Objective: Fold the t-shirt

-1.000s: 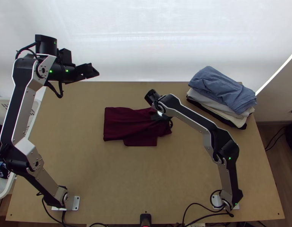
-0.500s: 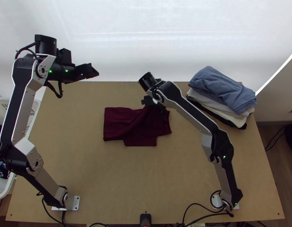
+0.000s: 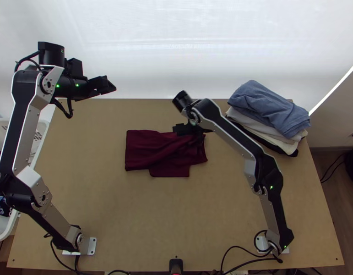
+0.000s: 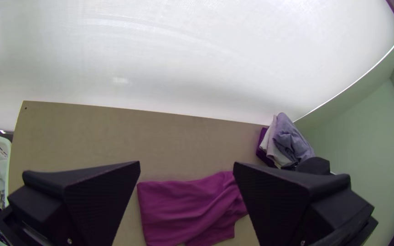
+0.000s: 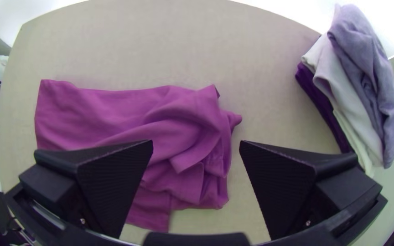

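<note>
The dark red t-shirt [image 3: 149, 149] lies on the middle of the table, its left part folded flat, its right part crumpled. In the right wrist view the t-shirt [image 5: 101, 114] looks magenta, with bunched layers. My right gripper [image 3: 194, 132] is over its far right part; in its own wrist view the gripper [image 5: 197, 150] is open, nothing between its fingers. My left gripper [image 3: 113, 87] hangs at the table's far left edge, away from the cloth. The left wrist view shows that gripper [image 4: 187, 166] open and empty, with the t-shirt [image 4: 178, 207] farther off.
A stack of folded clothes [image 3: 268, 110], blue-grey on top, lies at the table's far right corner. A white basket [image 3: 41, 130] with clothes in it stands beyond the left edge. Bare wood [image 3: 162, 215] lies on the t-shirt's near side.
My right gripper first moved away up the picture and left, then slightly back right; more of the t-shirt's right part shows. The left arm has shifted slightly left. The cloth looks unchanged.
</note>
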`<state>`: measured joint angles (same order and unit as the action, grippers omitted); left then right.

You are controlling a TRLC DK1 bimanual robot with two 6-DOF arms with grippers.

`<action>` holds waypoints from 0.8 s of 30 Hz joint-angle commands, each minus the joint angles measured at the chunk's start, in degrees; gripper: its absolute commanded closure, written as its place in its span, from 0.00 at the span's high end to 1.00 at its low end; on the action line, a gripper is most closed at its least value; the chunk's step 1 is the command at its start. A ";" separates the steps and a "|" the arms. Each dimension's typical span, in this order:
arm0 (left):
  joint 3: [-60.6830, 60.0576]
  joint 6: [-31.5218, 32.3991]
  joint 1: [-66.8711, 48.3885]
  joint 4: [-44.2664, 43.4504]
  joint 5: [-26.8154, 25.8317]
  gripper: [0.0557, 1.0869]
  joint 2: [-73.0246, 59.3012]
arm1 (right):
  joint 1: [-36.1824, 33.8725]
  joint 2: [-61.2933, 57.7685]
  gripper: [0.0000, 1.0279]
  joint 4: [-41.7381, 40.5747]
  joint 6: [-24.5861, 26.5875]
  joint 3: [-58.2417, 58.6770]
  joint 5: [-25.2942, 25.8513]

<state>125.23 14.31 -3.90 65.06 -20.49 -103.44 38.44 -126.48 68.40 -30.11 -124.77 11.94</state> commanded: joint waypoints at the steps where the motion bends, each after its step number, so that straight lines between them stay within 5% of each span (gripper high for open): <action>1: 0.10 -0.86 -0.49 -0.02 -0.25 0.96 0.96 | -3.02 0.00 0.86 1.21 -4.52 -2.41 -5.97; 12: 0.54 -0.95 0.12 0.25 -0.34 0.96 1.22 | -7.50 0.18 0.86 7.45 -8.30 -0.30 -22.05; 21: 0.63 -0.95 0.12 0.25 -0.34 0.96 1.22 | -6.09 0.35 0.83 10.44 -5.84 7.52 -26.97; 24: 0.63 -1.12 0.21 0.25 -0.34 0.96 1.22 | -5.39 1.06 0.74 8.77 -4.96 9.11 -27.68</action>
<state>125.23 14.26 -4.05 65.06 -20.49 -103.44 32.18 -126.48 77.41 -35.81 -117.45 -14.98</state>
